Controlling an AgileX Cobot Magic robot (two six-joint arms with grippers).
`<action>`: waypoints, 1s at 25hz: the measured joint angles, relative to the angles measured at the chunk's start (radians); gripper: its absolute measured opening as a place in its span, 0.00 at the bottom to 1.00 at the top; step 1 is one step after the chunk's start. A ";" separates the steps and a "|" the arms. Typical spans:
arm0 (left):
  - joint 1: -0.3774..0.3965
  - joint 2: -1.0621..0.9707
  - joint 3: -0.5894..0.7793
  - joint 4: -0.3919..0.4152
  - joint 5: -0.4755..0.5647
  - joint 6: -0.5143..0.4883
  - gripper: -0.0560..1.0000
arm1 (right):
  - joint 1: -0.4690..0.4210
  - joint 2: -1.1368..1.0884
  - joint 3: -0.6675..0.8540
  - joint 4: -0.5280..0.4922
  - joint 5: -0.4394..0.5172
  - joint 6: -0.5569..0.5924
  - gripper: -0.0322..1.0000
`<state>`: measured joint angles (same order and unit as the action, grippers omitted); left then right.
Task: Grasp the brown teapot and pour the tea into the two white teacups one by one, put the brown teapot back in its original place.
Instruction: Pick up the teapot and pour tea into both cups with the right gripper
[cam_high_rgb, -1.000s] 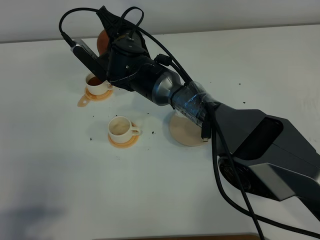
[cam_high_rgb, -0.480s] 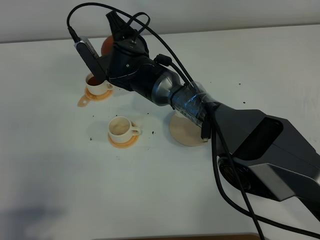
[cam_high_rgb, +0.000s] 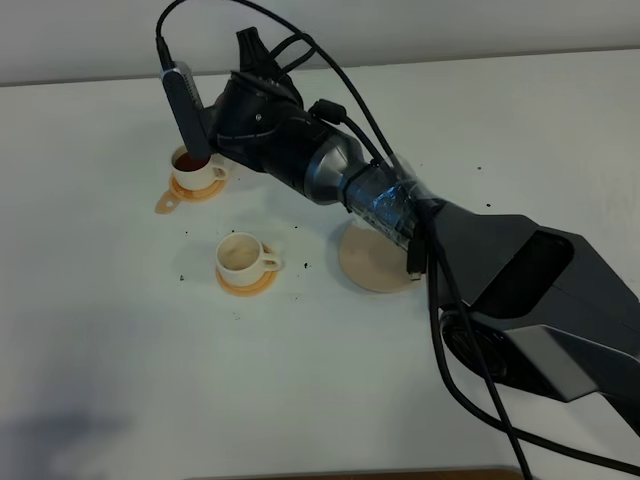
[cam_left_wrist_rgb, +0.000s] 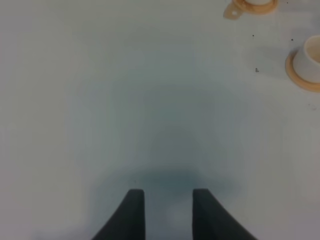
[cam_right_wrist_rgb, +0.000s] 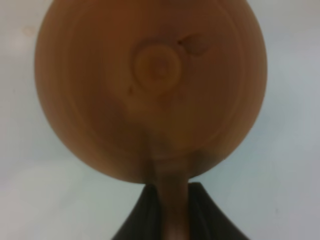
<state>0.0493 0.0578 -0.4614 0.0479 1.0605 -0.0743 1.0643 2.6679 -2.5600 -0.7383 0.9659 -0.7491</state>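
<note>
From the high camera, my right arm (cam_high_rgb: 320, 170) reaches to the far left, its wrist beside the far teacup (cam_high_rgb: 190, 165), which holds dark tea on its orange saucer (cam_high_rgb: 172, 200). The near teacup (cam_high_rgb: 240, 254) looks pale inside, and the beige coaster (cam_high_rgb: 365, 268) lies to its right. In the left wrist view, my left gripper (cam_left_wrist_rgb: 169, 195) has its fingers apart over the white table (cam_left_wrist_rgb: 100, 100), holding nothing. In the right wrist view, my right gripper (cam_right_wrist_rgb: 172, 189) pinches the loop handle of the brown teapot (cam_right_wrist_rgb: 150, 90).

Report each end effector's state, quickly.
Left end effector: open, holding nothing.
Right end effector: shut on the brown teapot.
</note>
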 joint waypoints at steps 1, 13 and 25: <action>0.000 0.000 0.000 0.000 0.000 0.000 0.31 | 0.000 -0.012 0.000 0.011 0.010 0.006 0.16; 0.000 0.000 0.000 0.000 0.000 0.000 0.31 | -0.005 -0.096 -0.003 0.215 0.253 0.037 0.16; 0.000 0.000 0.000 0.000 0.000 0.000 0.31 | -0.076 -0.094 -0.003 0.577 0.265 0.042 0.16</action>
<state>0.0493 0.0578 -0.4614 0.0479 1.0605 -0.0743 0.9883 2.5737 -2.5629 -0.1609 1.2305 -0.7071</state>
